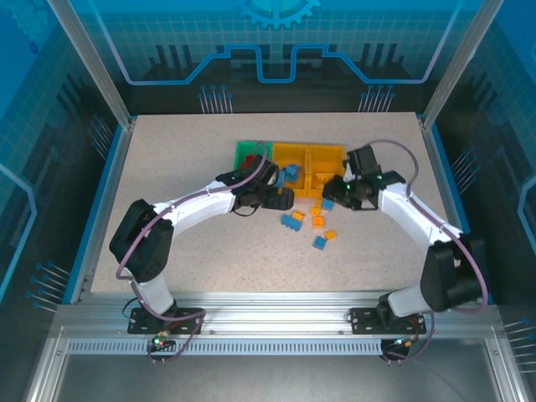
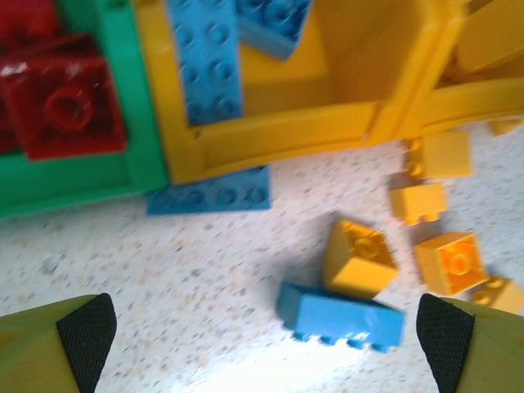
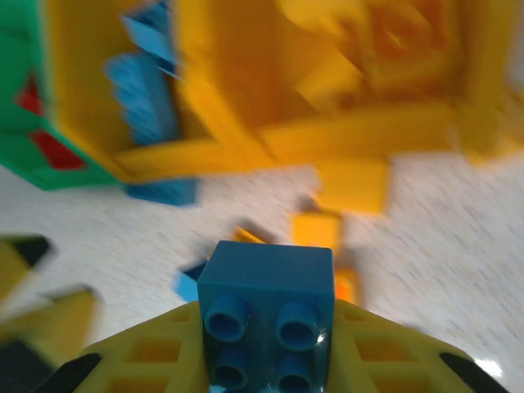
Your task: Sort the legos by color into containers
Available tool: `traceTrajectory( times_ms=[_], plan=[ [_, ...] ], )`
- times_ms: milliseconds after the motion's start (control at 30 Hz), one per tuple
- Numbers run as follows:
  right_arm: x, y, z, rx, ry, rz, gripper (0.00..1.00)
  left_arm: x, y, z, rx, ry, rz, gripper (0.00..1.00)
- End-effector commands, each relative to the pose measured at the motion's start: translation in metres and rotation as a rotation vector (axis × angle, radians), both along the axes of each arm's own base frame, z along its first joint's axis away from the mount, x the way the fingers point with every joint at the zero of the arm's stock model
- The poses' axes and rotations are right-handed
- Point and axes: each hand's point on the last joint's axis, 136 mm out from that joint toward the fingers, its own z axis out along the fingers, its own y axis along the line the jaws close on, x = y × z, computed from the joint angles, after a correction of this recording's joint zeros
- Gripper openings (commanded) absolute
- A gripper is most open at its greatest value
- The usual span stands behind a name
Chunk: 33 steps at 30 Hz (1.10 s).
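Blue lego (image 3: pixel 266 295) pinched tight in right hand (image 3: pixel 270 370)

The work surface is a flat table (image 1: pixel 167 159) with a speckled beige top. A blue edge strip (image 1: pixel 99 209) borders its left side, and a second blue strip (image 1: pixel 441 172) borders its right side. A left aluminium post (image 1: pixel 96 63) and a right aluminium post (image 1: pixel 461 63) stand at the far corners. A back panel (image 1: pixel 276 50) with blue line graphics closes the far side. A slotted aluminium rail (image 1: pixel 276 345) spans the near edge.
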Motion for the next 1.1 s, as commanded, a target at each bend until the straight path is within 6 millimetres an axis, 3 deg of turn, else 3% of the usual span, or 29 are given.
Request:
traceTrajectory(
  times_ms=[0,167,333,467,667,733,1067],
  plan=[
    [0.037,0.035,0.022,0.072,-0.072,0.095,0.30,-0.002,0.013,0.005,-0.005,-0.029,0.071,0.99],
    [0.089,0.067,0.026,0.092,-0.075,0.146,0.30,-0.013,0.024,-0.019,0.034,0.028,0.089,0.99],
    [0.118,0.087,0.006,0.034,-0.025,0.169,0.32,-0.019,0.029,-0.033,0.045,0.060,0.111,0.98],
    [0.134,0.090,-0.010,-0.010,0.006,0.157,0.37,-0.014,0.024,-0.036,0.053,0.056,0.088,0.99],
    [0.146,0.092,-0.021,-0.050,0.020,0.157,0.44,-0.006,0.016,-0.042,0.068,0.067,0.059,0.99],
    [0.147,0.092,-0.019,-0.055,0.016,0.164,0.52,-0.009,0.010,-0.043,0.042,0.072,0.044,0.99],
    [0.140,0.097,0.010,-0.047,-0.038,0.192,0.77,-0.037,-0.047,-0.043,0.041,0.005,-0.212,0.99]
  ],
)
